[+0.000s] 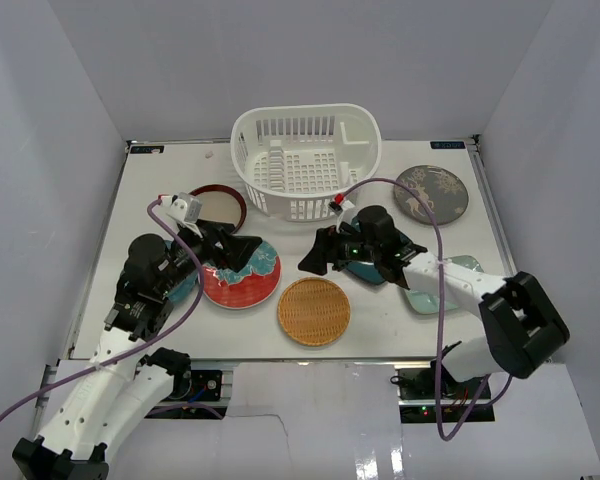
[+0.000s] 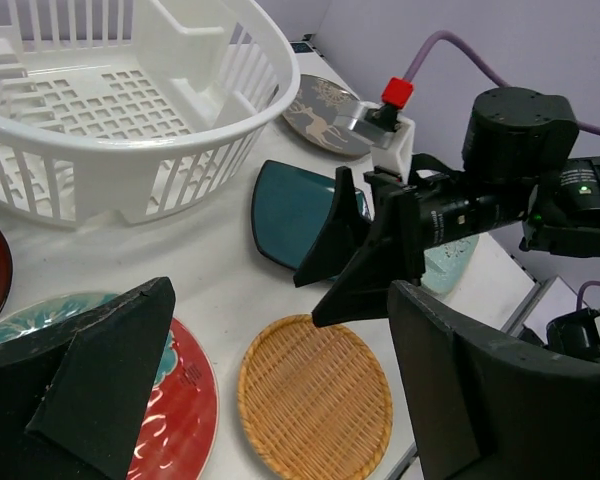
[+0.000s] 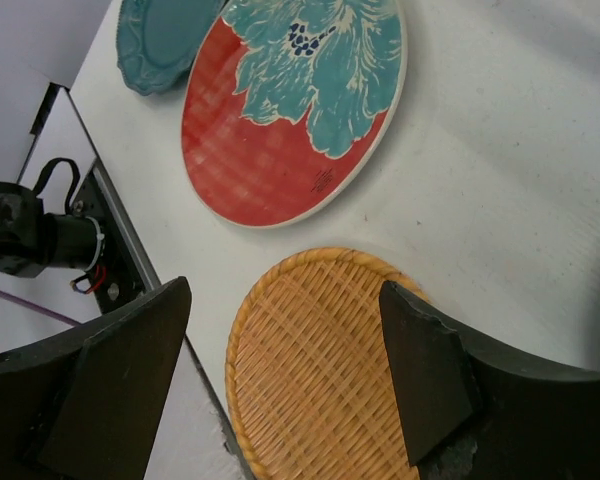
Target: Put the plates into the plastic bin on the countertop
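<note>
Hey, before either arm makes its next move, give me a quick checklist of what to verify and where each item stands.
1. Room in plastic bin: ok, empty.
2. Open left gripper: ok.
3. Open right gripper: ok.
4. Position of left gripper above red-and-teal plate: ok.
5. Any plate gripped: not ok, none held.
6. Two grippers apart from each other: ok.

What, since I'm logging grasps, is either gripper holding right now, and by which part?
Nothing is held. The left gripper and the right gripper are both open, with nothing between their fingers.
</note>
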`<action>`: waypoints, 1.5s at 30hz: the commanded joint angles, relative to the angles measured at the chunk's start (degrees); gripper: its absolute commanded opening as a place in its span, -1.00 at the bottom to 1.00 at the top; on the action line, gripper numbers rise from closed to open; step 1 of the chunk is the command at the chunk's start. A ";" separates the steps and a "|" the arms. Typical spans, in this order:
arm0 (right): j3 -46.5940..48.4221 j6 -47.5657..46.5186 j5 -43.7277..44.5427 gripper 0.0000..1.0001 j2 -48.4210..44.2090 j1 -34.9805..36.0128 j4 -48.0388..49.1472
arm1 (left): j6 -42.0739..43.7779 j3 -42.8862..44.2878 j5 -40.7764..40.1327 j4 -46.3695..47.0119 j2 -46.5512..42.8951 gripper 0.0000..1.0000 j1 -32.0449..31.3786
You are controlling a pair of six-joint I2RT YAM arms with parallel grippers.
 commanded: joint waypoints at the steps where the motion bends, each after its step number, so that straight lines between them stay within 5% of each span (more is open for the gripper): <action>1: 4.82 0.56 3.69 0.60 4.39 1.46 5.64 | 0.97 -0.26 -2.49 -1.52 -0.45 0.96 0.36; 9: 6.93 6.27 7.99 0.35 14.50 3.48 11.97 | 0.97 0.00 -3.64 -1.87 0.43 0.96 0.36; 20: 11.07 12.68 17.40 0.36 24.08 8.05 12.58 | 0.01 -0.35 -6.53 -2.40 -0.72 0.96 0.27; 27: 14.67 16.46 16.09 0.34 31.11 9.28 14.25 | -0.87 -0.26 -9.09 -2.57 -0.01 0.96 0.27; 35: 13.70 25.34 14.16 -0.01 37.88 10.42 21.63 | -1.05 -0.09 -10.05 -2.92 0.25 0.96 0.36; 38: 13.27 29.03 12.14 -0.26 40.26 10.51 25.49 | -1.22 -0.09 -10.58 -2.84 0.95 0.96 0.36; 42: 11.16 30.45 11.95 -0.84 39.57 10.34 28.75 | -1.49 -0.09 -11.46 -2.92 0.95 0.96 0.36; 45: 7.12 28.78 14.06 -0.85 33.69 10.25 30.33 | -1.66 -0.09 -12.95 -3.01 0.69 0.96 0.27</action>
